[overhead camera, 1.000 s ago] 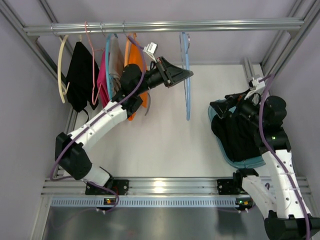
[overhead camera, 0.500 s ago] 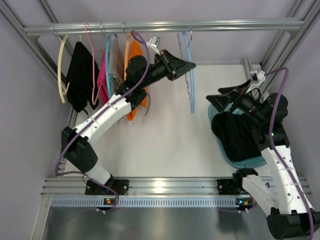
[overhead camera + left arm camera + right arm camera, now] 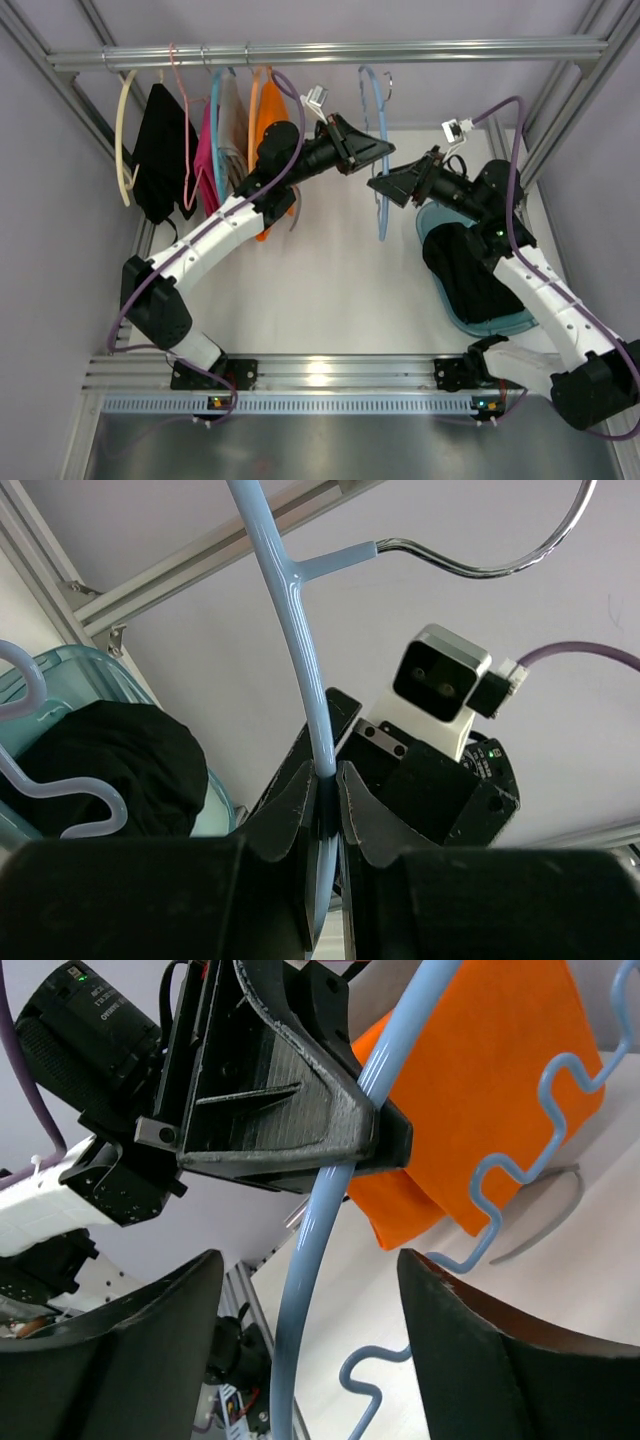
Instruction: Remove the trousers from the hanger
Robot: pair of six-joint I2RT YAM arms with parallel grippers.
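Note:
A bare light-blue hanger [image 3: 381,190] hangs below the rail. My left gripper [image 3: 384,148] is shut on its upper arm, and the pinch shows in the left wrist view [image 3: 328,773]. My right gripper [image 3: 385,189] is open, its jaws on either side of the same hanger [image 3: 318,1240] without touching it. One pair of black trousers [image 3: 470,272] lies in the teal basket [image 3: 500,325]. The orange trousers [image 3: 273,120] hang on a hanger behind my left arm and also show in the right wrist view [image 3: 480,1090]. Another black garment [image 3: 160,160] hangs at the far left.
The metal rail [image 3: 450,48] crosses the back. Pink and beige garments [image 3: 210,150] hang between the black garment and the orange trousers. A cream hanger [image 3: 122,140] hangs at the far left. Frame posts [image 3: 570,100] stand at the sides.
My right arm has swung left from over the basket, and its open jaws now straddle the blue hanger. My left gripper has kept its hold, shifting the hanger slightly.

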